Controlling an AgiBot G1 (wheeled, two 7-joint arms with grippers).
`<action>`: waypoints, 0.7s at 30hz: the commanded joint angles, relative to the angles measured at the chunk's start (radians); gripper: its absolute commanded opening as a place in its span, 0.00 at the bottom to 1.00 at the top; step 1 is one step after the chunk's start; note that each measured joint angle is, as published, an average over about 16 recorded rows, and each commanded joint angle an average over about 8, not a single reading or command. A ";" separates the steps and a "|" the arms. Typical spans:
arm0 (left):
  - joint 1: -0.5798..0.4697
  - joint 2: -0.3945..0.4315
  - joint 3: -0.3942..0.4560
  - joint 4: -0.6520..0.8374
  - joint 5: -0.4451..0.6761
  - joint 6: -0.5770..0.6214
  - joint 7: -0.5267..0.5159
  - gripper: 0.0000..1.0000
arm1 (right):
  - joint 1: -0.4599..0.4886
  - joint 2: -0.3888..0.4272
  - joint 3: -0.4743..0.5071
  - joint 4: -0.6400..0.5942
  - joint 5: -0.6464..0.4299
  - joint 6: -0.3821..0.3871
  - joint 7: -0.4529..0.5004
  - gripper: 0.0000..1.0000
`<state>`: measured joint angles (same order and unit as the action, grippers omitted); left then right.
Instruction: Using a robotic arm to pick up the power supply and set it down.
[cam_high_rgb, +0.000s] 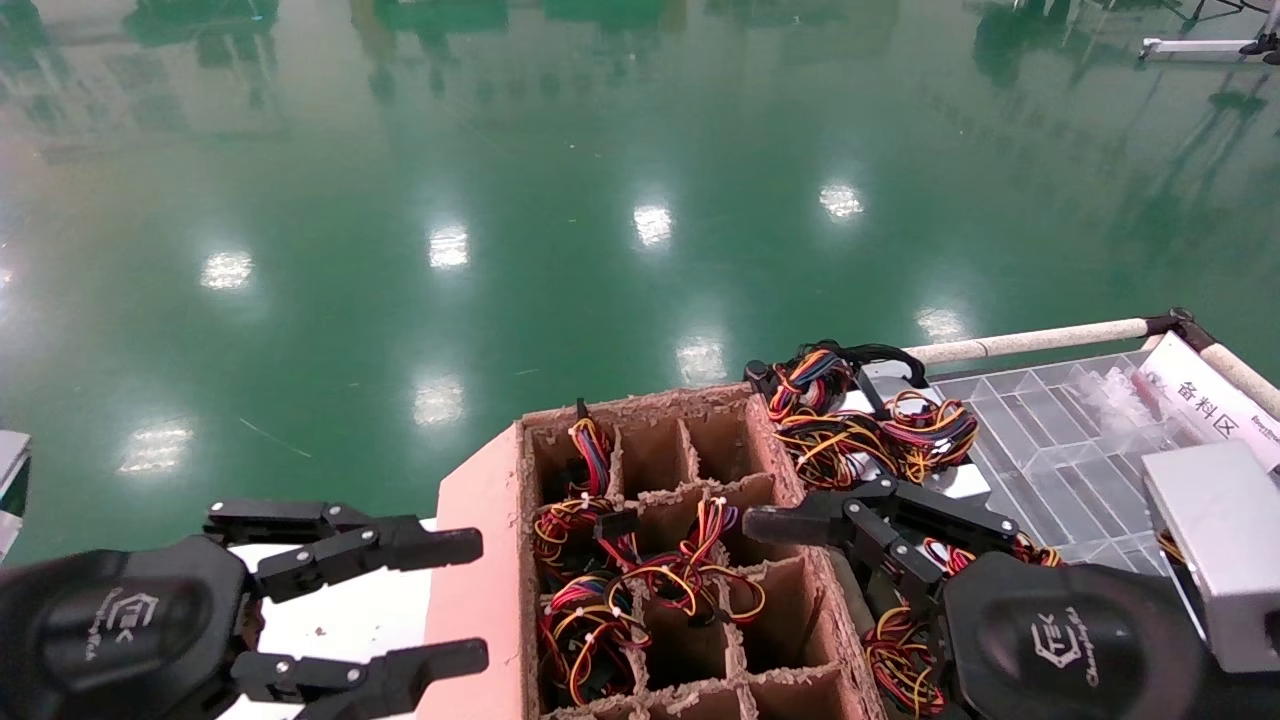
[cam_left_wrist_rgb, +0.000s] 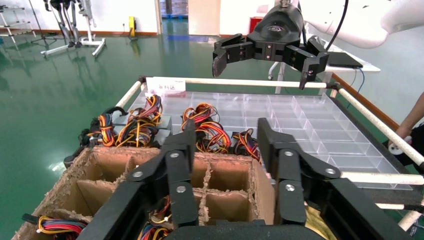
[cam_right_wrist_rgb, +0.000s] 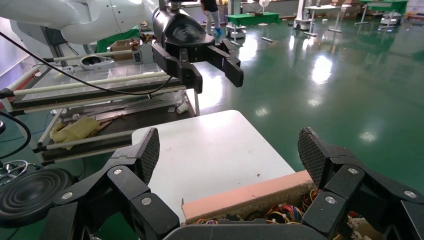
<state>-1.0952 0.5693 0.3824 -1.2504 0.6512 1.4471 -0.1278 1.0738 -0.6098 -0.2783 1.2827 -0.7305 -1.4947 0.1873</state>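
Both grippers sit lowest in the head view, nearest the camera. The left gripper (cam_high_rgb: 450, 600) hovers over a white desk (cam_high_rgb: 350, 615) beside the carton, its jaws half open and holding nothing; the right wrist view shows it the same way (cam_right_wrist_rgb: 217, 72), above the desk (cam_right_wrist_rgb: 215, 150). The right gripper (cam_high_rgb: 790, 530) hangs at the carton's right edge, by the wired units, its jaws spread and empty; from the left wrist it shows against the far room, above the tray (cam_left_wrist_rgb: 260, 62).

Power supplies (cam_high_rgb: 880, 430) lie in a cluster between carton and tray, silver boxes under bundles of red, yellow, orange and black wires, just ahead of the right gripper. In the left wrist view the same cluster (cam_left_wrist_rgb: 135, 127) rests along the carton's far rim. The silver box (cam_high_rgb: 1215, 550) at the right edge of the head view is part of the right wrist.

A brown cardboard carton (cam_high_rgb: 500, 520) with a grid of dividers stands between the two grippers; several cells hold wire bundles (cam_high_rgb: 640, 580), others show bare cardboard. Its left side is a pinkish panel touching the desk.

Right of it lies a clear plastic compartment tray (cam_high_rgb: 1050, 440) on a rack framed by pale bars (cam_high_rgb: 1040, 340), with a white label (cam_high_rgb: 1215, 405) at its far corner. Glossy green floor (cam_high_rgb: 500, 200) fills everything beyond.
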 joint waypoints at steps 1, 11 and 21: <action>0.000 0.000 0.000 0.000 0.000 0.000 0.000 0.00 | 0.000 0.000 0.000 0.000 0.000 0.000 0.000 1.00; 0.000 0.000 0.000 0.000 0.000 0.000 0.000 0.00 | 0.000 0.000 0.000 0.000 0.000 0.000 0.000 1.00; 0.000 0.000 0.000 0.000 0.000 0.000 0.000 0.31 | 0.000 0.000 0.000 0.000 0.000 0.000 0.000 1.00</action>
<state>-1.0952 0.5693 0.3824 -1.2504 0.6512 1.4471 -0.1278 1.0738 -0.6098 -0.2783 1.2827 -0.7305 -1.4947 0.1873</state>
